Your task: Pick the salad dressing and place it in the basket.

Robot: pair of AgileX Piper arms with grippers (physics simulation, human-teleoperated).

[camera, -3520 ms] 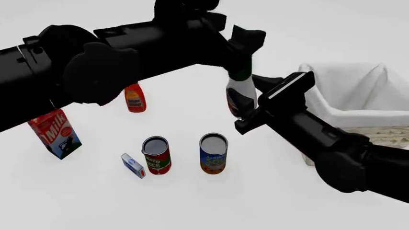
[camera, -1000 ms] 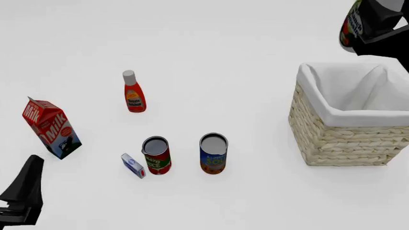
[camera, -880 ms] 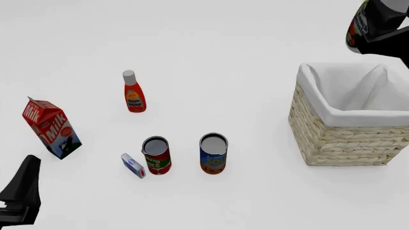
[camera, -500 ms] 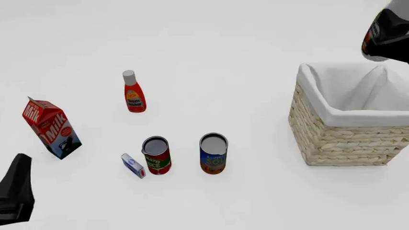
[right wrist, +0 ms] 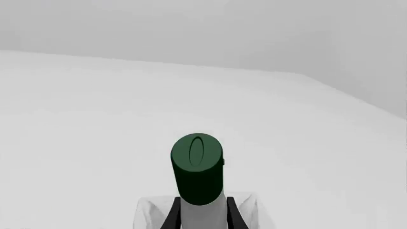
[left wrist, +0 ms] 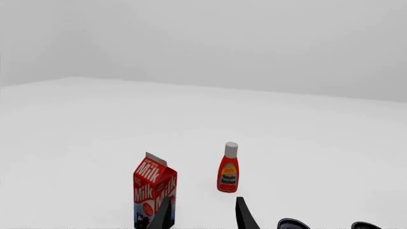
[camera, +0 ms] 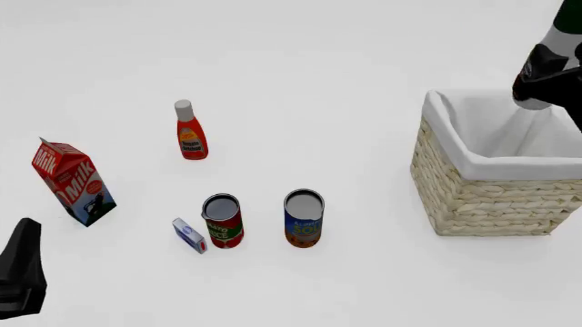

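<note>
Now we have the salad dressing [camera: 557, 65] carried across from the middle of the table to the right edge of the front view, and over the last half second it has dropped lower, so its base hangs just above the far right part of the basket [camera: 482, 197], over the white lining. Our right gripper [right wrist: 200, 217] has its fingers pressed against the bottle's body on either side, well below the dark green cap [right wrist: 198, 167], as the right wrist view shows; the bottle looks upright in the grasp. Our left arm has pulled back to the near left corner, and its gripper [left wrist: 202, 217] shows two fingers spread apart with nothing between them, looking toward the milk carton [left wrist: 154, 188] and the red bottle [left wrist: 228, 168]. The two cans [camera: 264, 219] and the small box [camera: 189, 236] stand where they stood. We judge the carry nearly done: what remains is a little more descent into the basket and then letting go.
</note>
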